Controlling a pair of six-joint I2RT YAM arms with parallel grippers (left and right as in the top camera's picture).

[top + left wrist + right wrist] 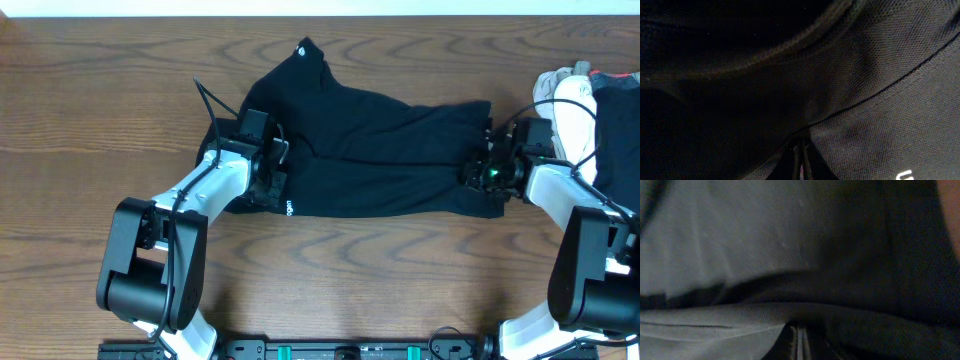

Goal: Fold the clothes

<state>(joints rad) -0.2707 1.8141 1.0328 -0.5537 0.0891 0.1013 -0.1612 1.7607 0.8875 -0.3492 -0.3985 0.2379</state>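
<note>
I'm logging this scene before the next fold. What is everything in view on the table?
black shirt: one, black, lying across the middle of the table
pale garment: one, off-white, bunched at the right edge
dark garment: one, dark with a red edge, beside the pale garment, partly cut off by the frame
table: one, brown wood, under everything
left gripper: one, black, shut on the black shirt's left end
right gripper: one, black, shut on the black shirt's right end
</note>
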